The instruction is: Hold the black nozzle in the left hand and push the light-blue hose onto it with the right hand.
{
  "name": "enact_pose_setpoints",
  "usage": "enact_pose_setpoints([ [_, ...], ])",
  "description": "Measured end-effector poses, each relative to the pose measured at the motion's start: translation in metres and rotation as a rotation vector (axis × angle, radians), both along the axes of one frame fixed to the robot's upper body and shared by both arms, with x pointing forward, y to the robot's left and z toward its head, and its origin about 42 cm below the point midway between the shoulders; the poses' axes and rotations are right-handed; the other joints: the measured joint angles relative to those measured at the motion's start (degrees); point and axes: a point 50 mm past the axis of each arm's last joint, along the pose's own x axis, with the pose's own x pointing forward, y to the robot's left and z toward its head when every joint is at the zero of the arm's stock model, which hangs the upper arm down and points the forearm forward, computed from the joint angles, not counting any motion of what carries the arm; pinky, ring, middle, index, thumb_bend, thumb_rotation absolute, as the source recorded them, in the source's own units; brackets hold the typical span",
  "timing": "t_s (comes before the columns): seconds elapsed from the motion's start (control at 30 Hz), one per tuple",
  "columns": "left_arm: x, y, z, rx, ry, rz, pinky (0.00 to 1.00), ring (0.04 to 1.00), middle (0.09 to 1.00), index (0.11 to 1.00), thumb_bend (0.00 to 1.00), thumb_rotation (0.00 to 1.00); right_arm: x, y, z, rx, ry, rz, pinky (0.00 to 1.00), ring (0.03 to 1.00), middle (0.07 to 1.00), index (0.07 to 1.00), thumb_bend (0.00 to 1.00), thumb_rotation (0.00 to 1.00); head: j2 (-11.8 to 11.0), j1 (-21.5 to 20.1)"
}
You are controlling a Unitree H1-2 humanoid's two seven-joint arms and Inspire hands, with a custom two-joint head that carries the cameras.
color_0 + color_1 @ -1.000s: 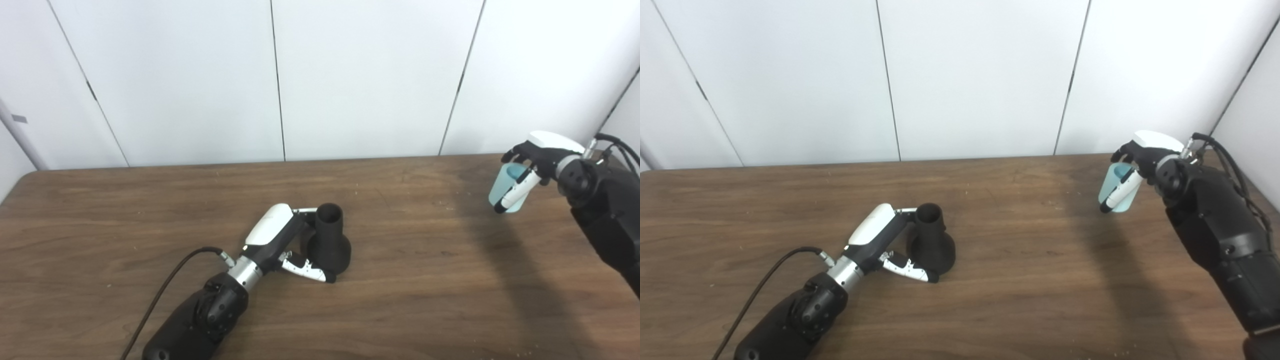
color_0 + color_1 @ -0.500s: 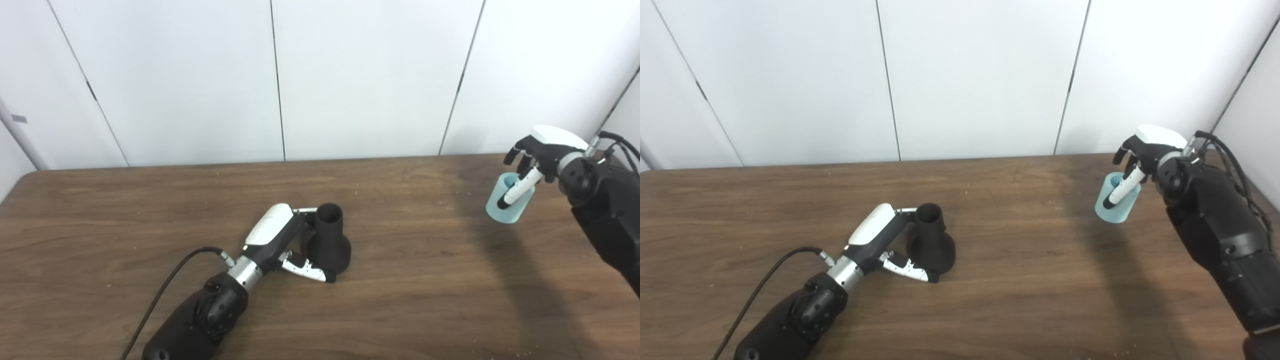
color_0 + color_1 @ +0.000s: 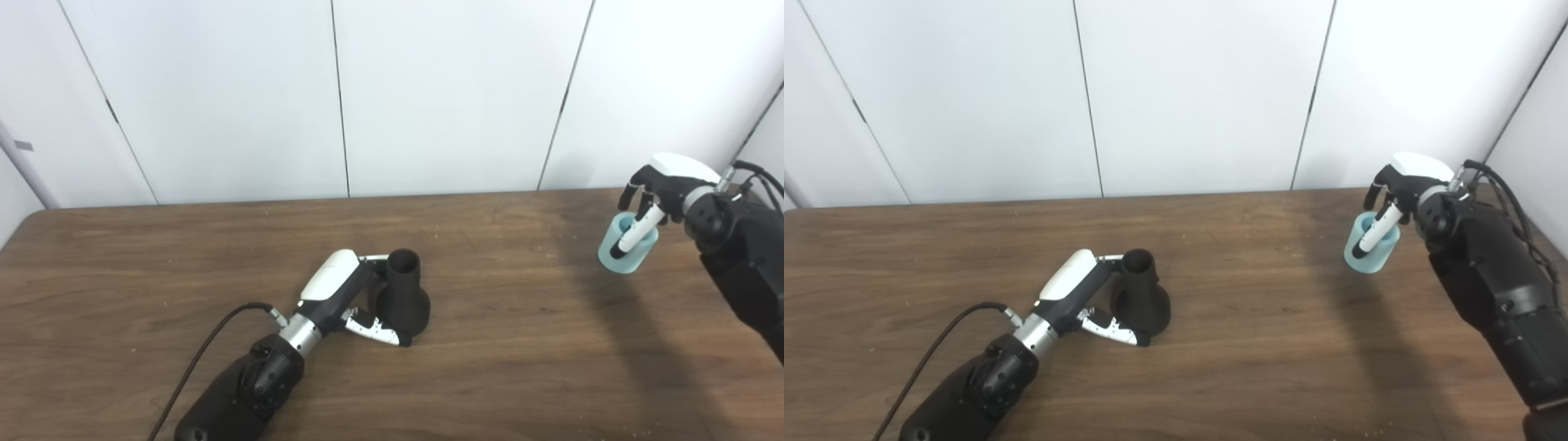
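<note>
The black nozzle [image 3: 402,297] stands upright on the wooden table [image 3: 184,257], wide base down and open neck up. My left hand [image 3: 352,294] is closed around it, with fingers behind the neck and the thumb across the front of the base. At the far right sits the light-blue hose [image 3: 628,254], a short open-topped tube, nearly upright and low over the table. My right hand [image 3: 1396,190] grips it from above. Its thumb lies down the front wall and its fingers curl behind the rim, where the contact is hidden.
A black cable [image 3: 202,355] trails from my left wrist toward the table's front edge. White wall panels [image 3: 453,92] stand right behind the table's far edge. Bare wood lies between the nozzle and the hose.
The right hand has turned the hose from a tilted pose to nearly upright just above the table. Its fingers have closed further. The left hand and nozzle have not moved.
</note>
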Motion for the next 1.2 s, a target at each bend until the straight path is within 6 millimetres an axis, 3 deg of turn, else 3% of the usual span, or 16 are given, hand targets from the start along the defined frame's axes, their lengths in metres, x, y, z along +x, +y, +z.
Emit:
enact_pose_setpoints([
  [0.03,0.0,0.0,0.0,0.0,0.0,0.0,0.66,0.577,0.468,0.475,0.52,0.09,0.0001,0.0,0.0002,-0.002,0.0,0.004,0.16,0.231,0.335,0.547,0.88,0.07,0.09,0.0],
  [0.07,0.0,0.0,0.0,0.0,0.0,0.0,0.66,0.577,0.468,0.475,0.52,0.09,0.0002,-0.0002,0.0002,-0.004,0.0,0.007,0.15,0.227,0.333,0.518,0.71,0.1,0.09,0.09],
  [0.1,0.0,0.0,0.0,0.0,0.0,0.0,0.66,0.577,0.468,0.475,0.52,0.09,0.0003,-0.0005,0.0004,-0.006,0.001,0.009,0.15,0.225,0.333,0.501,0.6,0.12,0.09,0.09],
  [0.2,0.0,0.0,0.0,0.0,0.0,0.0,0.66,0.577,0.468,0.475,0.52,0.09,0.0009,-0.0022,0.0011,-0.013,0.004,0.011,0.15,0.221,0.455,0.485,0.54,0.01,0.18,0.09],
  [0.5,-0.0001,0.0001,0.0002,0.0,0.0,0.0,0.66,0.579,0.472,0.475,0.52,0.09,0.0014,-0.0058,0.0031,-0.05,0.014,0.037,0.14,0.221,0.47,0.478,0.53,0.0,0.35,0.18],
  [0.6,-0.0002,0.0,0.0002,0.0,0.0,0.0,0.66,0.582,0.473,0.475,0.52,0.09,0.0023,-0.006,0.0033,-0.057,0.018,0.043,0.14,0.222,0.394,0.497,0.53,0.0,0.44,0.26],
  [0.73,-0.0003,0.0,0.0003,0.0,0.0,0.0,0.65,0.583,0.478,0.476,0.52,0.09,0.003,-0.0059,0.0032,-0.061,0.021,0.053,0.15,0.226,0.388,0.503,0.52,0.0,0.44,0.18],
  [0.8,-0.0003,0.0,0.0003,0.0,0.0,0.0,0.65,0.584,0.479,0.476,0.52,0.09,0.0039,-0.0064,0.0029,-0.062,0.023,0.057,0.15,0.224,0.453,0.484,0.53,0.0,0.44,0.26],
  [0.9,-0.0003,0.0001,0.0003,0.0,0.0,0.0,0.66,0.584,0.479,0.476,0.52,0.09,0.006,-0.0073,0.0036,-0.065,0.027,0.057,0.14,0.222,0.468,0.48,0.53,0.0,0.53,0.35],
  [0.97,-0.0003,0.0001,0.0003,0.0,0.0,0.0,0.66,0.584,0.479,0.476,0.52,0.09,0.007,-0.0073,0.0041,-0.068,0.028,0.055,0.15,0.232,0.407,0.5,0.53,0.0,0.53,0.35],
  [1.2,-0.0003,0.0,0.0004,0.0,0.0,0.0,0.65,0.583,0.476,0.476,0.52,0.09,0.007,-0.0063,0.0041,-0.074,0.028,0.056,0.16,0.243,0.392,0.506,0.52,0.0,0.62,0.62],
])
